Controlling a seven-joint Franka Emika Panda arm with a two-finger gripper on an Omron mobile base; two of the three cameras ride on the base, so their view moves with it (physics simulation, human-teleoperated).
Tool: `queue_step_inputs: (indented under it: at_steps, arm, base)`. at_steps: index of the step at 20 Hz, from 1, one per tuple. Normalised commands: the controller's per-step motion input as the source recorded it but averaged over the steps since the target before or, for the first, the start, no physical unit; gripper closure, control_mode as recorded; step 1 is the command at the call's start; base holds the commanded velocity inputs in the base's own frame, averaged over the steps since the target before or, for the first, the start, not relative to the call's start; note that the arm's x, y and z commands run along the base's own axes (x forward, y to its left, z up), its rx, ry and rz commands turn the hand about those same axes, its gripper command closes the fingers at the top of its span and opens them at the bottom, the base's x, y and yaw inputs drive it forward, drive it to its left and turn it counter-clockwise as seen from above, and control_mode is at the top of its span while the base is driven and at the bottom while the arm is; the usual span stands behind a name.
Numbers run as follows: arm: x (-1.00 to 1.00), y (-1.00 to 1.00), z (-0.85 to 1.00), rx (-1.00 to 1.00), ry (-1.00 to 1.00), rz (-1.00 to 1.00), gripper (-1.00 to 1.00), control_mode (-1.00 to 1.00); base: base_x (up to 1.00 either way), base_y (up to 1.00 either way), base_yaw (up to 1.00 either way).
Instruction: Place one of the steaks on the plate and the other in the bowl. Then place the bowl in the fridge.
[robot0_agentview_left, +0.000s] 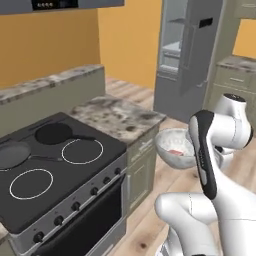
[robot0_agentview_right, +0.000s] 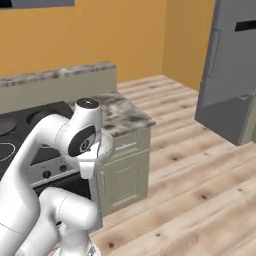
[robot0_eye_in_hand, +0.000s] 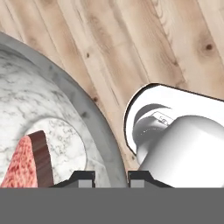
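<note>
Here, the end effector (robot0_eye_in_hand: 111, 176) is clamped on the rim of the bowl (robot0_eye_in_hand: 52, 113) at the bottom of the hand view; a steak (robot0_eye_in_hand: 26, 164) lies inside, lower left; in the left base view the bowl (robot0_agentview_left: 172, 145) hangs mid-frame over the wooden floor (robot0_agentview_left: 145, 220); the fridge (robot0_agentview_left: 187, 55) stands open, upper right.

Bowl (robot0_agentview_left: 174, 148) hangs in the air beside the arm, a steak (robot0_agentview_left: 175, 152) inside it, off the counter's (robot0_agentview_left: 117, 114) corner; fridge (robot0_agentview_left: 187, 55) stands open beyond.
</note>
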Motion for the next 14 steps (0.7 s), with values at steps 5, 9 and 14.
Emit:
queue_step_inputs:
  at_steps: [5, 9, 14]
  arm:
    - [0.0, 0.0, 0.0, 0.0, 0.0, 0.0, 1.0, 1.0]
    - [0.0, 0.0, 0.0, 0.0, 0.0, 0.0, 1.0, 1.0]
    - [0.0, 0.0, 0.0, 0.0, 0.0, 0.0, 1.0, 1.0]
  base:
    - [0.08, -1.0, 0.36]
    - [0.37, -0.99, 0.04]
    - [0.4, -0.97, 0.42]
